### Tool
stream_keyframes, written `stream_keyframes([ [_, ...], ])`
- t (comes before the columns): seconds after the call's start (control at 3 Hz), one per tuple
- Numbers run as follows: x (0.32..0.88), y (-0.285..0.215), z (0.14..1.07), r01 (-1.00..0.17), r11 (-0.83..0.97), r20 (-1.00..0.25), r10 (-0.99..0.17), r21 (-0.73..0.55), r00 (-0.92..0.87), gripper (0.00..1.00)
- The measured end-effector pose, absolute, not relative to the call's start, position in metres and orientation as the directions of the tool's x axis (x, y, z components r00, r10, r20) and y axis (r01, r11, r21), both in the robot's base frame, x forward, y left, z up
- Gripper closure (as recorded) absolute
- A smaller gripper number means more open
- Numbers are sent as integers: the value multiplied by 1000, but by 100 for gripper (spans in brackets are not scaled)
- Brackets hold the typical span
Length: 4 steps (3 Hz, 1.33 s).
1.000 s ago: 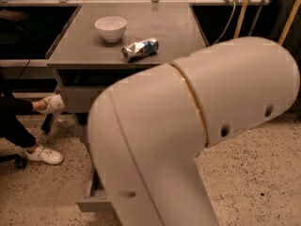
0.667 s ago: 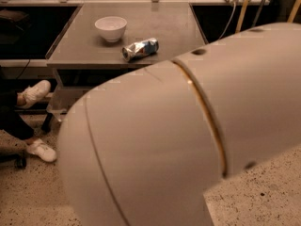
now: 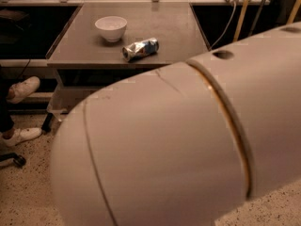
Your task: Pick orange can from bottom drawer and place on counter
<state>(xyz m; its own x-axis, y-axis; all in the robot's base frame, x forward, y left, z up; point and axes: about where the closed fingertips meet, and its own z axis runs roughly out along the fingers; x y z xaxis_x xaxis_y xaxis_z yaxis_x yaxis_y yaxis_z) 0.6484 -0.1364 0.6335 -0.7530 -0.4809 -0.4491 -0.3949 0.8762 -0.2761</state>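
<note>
The counter [image 3: 169, 29] is the grey square top at the back. My white arm [image 3: 188, 145] fills most of the camera view and hides the cabinet front. The bottom drawer and the orange can are hidden behind the arm. My gripper is out of view. A bit of a pale drawer edge [image 3: 61, 105] shows at the left under the counter.
A white bowl [image 3: 111, 28] and a crushed silver-and-blue can [image 3: 140, 49] lie on the counter. A person's legs with white shoes [image 3: 21, 89] are at the left, by a chair caster [image 3: 18, 160]. A cable and poles [image 3: 242, 11] stand at the back right. Speckled floor lies below.
My arm has swung further across the view and now covers still more of the cabinet front and the open drawer. The person's foot at the left has shifted.
</note>
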Motion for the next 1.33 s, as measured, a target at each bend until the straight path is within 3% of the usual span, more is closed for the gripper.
stream_keyframes([
  [0.33,645,-137,642,-422,874,-439,-485,-240,-756,100],
  [1.0,701,-117,676,-556,757,-215,-639,-342,-738,100],
  [1.33,713,-108,687,-568,745,-178,-648,-349,-740,100],
])
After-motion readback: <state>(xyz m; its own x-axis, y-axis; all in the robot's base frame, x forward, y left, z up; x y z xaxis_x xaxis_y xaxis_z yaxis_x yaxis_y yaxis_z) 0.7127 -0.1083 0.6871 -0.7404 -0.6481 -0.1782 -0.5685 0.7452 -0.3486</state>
